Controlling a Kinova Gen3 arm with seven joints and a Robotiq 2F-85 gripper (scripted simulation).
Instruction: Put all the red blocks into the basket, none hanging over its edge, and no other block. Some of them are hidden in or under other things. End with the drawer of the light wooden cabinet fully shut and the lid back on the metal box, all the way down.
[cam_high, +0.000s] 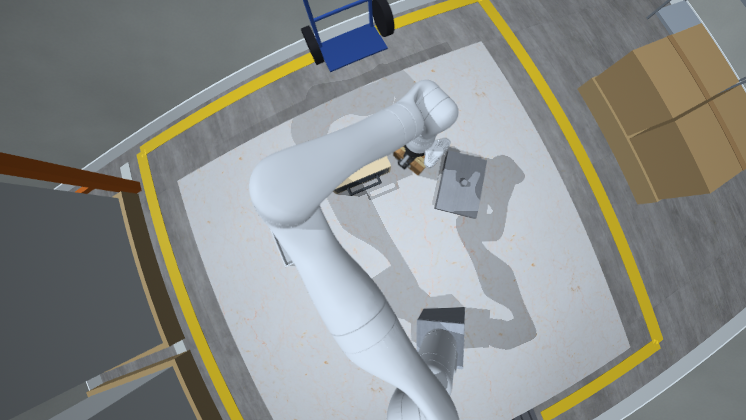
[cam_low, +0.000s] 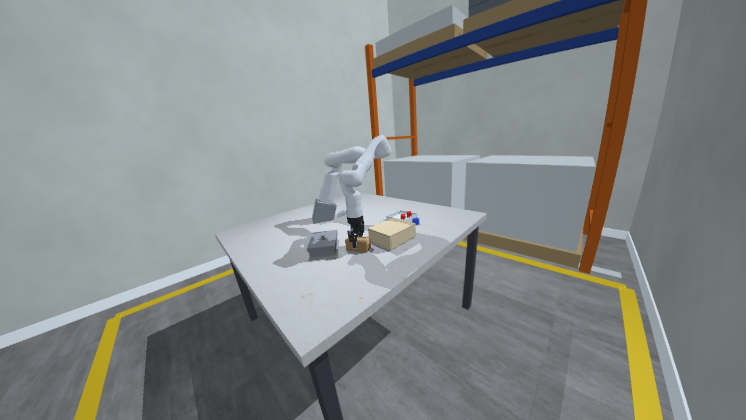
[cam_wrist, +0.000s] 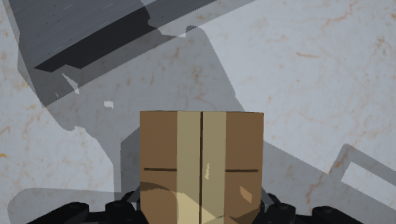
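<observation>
While the gripper (cam_wrist: 200, 220) stands straight above the small carton (cam_wrist: 201, 165), its jaws flank the carton's two sides, part-way shut; whether they grip yet cannot be told. The carton's taped seam runs away from the wrist. It sits between the metal box (cam_low: 322, 245), lid on, and the cabinet (cam_low: 391, 233). Beyond the cabinet, red blocks (cam_low: 405, 213) lie in a tray; any basket is indistinct.
</observation>
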